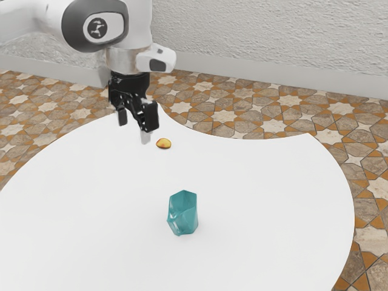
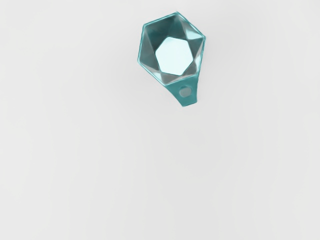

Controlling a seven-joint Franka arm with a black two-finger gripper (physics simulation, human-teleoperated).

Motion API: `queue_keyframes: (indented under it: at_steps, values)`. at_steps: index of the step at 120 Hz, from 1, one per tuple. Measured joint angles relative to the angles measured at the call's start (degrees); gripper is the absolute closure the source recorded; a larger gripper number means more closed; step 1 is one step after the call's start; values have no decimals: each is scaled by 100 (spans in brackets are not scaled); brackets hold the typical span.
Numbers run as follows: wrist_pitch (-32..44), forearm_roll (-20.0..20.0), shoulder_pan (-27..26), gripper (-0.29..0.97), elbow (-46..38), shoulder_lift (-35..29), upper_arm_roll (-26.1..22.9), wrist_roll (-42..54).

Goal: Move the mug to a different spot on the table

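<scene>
One teal mug [image 1: 182,213] stands upright, well apart from the open, empty end effector [image 1: 133,131].

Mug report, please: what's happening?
Gripper open, empty, above table. Mug upright, untouched. Small orange lump near gripper, apart from mug.

White table [image 1: 273,200]: upright teal mug [image 1: 182,213], small orange object [image 1: 163,143].

In front of me lies a broad white round table [image 1: 273,200], smooth and matte. On its far part rests a small rounded orange-yellow lump [image 1: 163,143], alone. Around the table I see a floor of brown and cream star-patterned tiles [image 1: 273,115], and behind it a rough pale-grey plaster wall [image 1: 273,30] with a grey skirting board [image 1: 273,66].
</scene>
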Motion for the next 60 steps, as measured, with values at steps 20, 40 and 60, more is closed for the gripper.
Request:
queue_keyframes:
  at_steps: [20, 40, 60]
  values:
    - [469, 197, 249, 0, -209, 220, -106, -30]
    - [1537, -460, 356, 0, -917, 1000, -144, -193]
    - [2546, -844, 187, 0, -1815, 1145, -51, -479]
